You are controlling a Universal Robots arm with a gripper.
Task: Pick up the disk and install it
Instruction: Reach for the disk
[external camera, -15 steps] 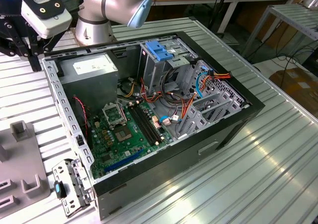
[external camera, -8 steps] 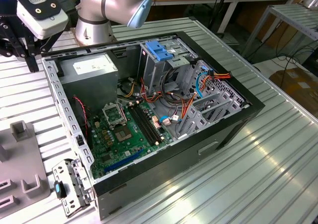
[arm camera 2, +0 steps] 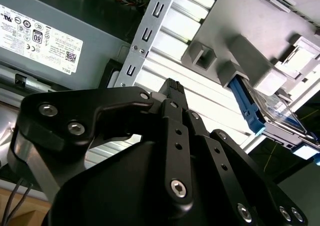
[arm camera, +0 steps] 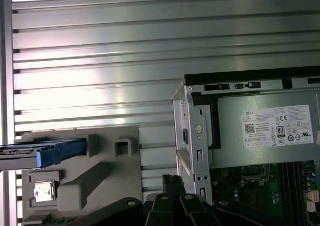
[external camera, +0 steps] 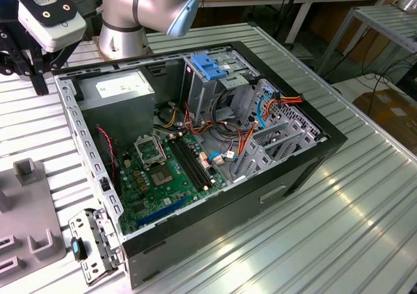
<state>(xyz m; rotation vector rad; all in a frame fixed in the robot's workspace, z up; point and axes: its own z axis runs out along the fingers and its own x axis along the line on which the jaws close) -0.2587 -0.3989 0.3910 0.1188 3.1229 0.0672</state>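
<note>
The disk is a silver drive with a blue side rail. It lies in a grey holder on the ribbed table, beside the open computer case. In the second wrist view the disk pokes out of that holder with its blue rail toward the camera. My gripper is shut with nothing in it. It hangs above the table strip between the holder and the case corner, apart from the disk. In the exterior view the gripper is high at the far left, behind the case.
The open case holds a grey power supply box with a white sticker, a motherboard, loose cables and a metal cage with a blue plastic top. A loose metal bracket lies at the case's near left corner, next to the grey holder.
</note>
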